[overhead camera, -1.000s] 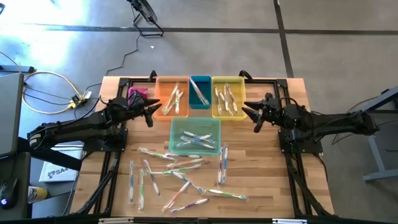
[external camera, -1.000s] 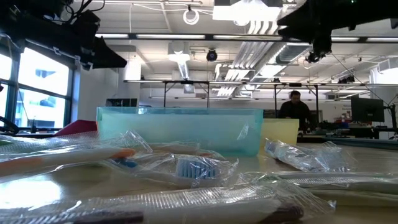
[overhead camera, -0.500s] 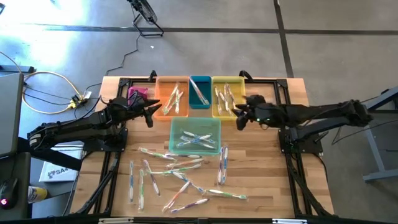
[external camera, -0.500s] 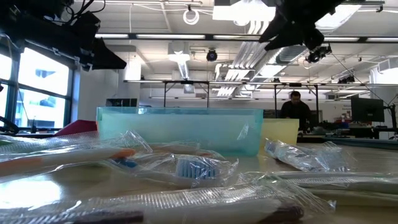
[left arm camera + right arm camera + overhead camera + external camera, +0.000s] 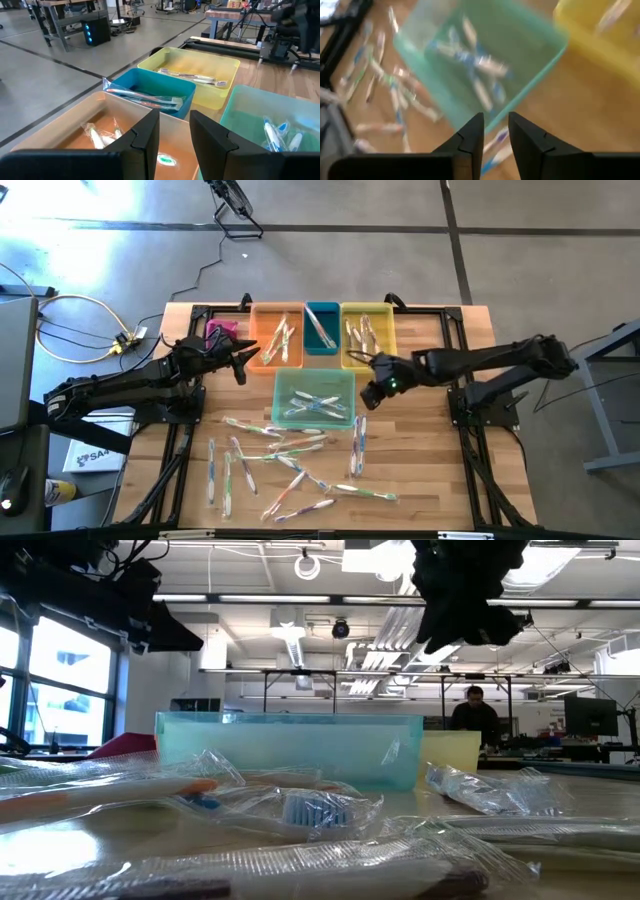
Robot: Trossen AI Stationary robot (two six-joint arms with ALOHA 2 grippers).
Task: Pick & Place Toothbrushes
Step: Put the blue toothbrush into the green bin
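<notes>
Several toothbrushes (image 5: 290, 465) in clear wrappers lie loose on the near half of the wooden table. Others lie in the green bin (image 5: 314, 398), orange bin (image 5: 277, 335), blue bin (image 5: 321, 328) and yellow bin (image 5: 367, 335). My right gripper (image 5: 368, 392) hangs tipped downward above the green bin's right rim (image 5: 540, 55), open by a narrow gap, with nothing between its fingers. In its wrist view a loose toothbrush (image 5: 495, 145) on the table shows below the fingertips. My left gripper (image 5: 243, 360) waits, open and holding nothing, at the orange bin's left side (image 5: 115, 125).
A pink bag (image 5: 220, 333) shows partly under my left arm at the far left. Black frame rails (image 5: 480, 470) run along the table's left and right sides. In the low view wrapped toothbrushes (image 5: 300, 810) lie in front of the green bin (image 5: 290, 750); a person (image 5: 475, 715) sits far behind.
My right gripper has swung from beside the yellow bin's right side toward the table's left and near edge, ending over the green bin's right rim. It has tipped from about level to pointing steeply down and has rolled about its own axis.
</notes>
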